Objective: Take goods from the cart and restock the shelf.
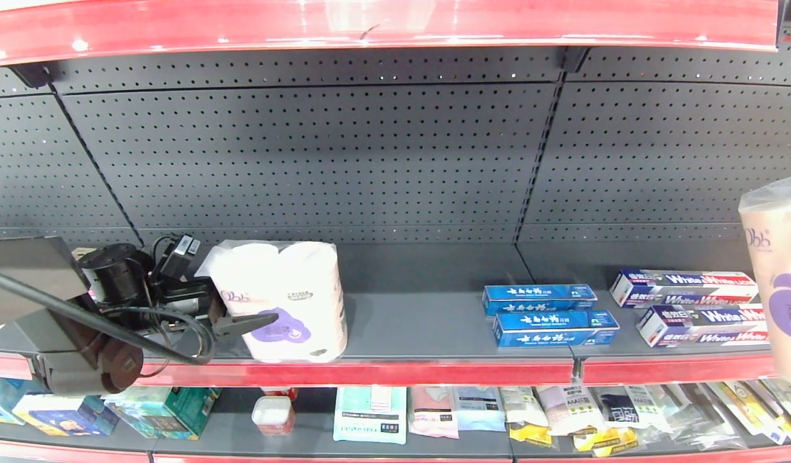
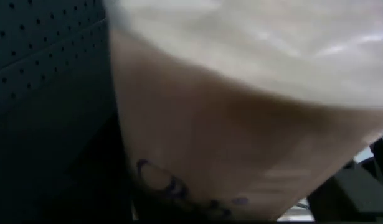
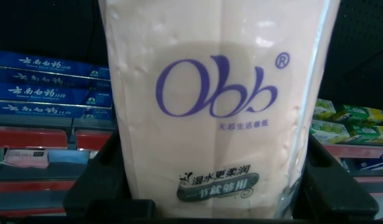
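A white toilet paper pack point(image 1: 286, 299) with a purple label stands upright at the left of the grey shelf point(image 1: 421, 315). My left gripper point(image 1: 262, 308) comes in from the left and is open around it, one finger point(image 1: 244, 323) lying across its front face. Up close the same pack point(image 2: 241, 124) takes up most of the left wrist view. At the far right, above the shelf's front edge, a second toilet paper pack point(image 1: 778, 276) is held up. My right gripper point(image 3: 222, 193) is shut on this pack point(image 3: 219, 106), black fingers point(image 3: 94, 186) on both sides.
Two blue toothpaste boxes point(image 1: 550, 315) and two white-and-purple ones point(image 1: 691, 305) lie on the shelf's right half. Bare shelf lies between the left pack and the blue boxes. A pegboard wall point(image 1: 344, 154) closes the back. The lower shelf point(image 1: 228, 424) holds boxes and pouches.
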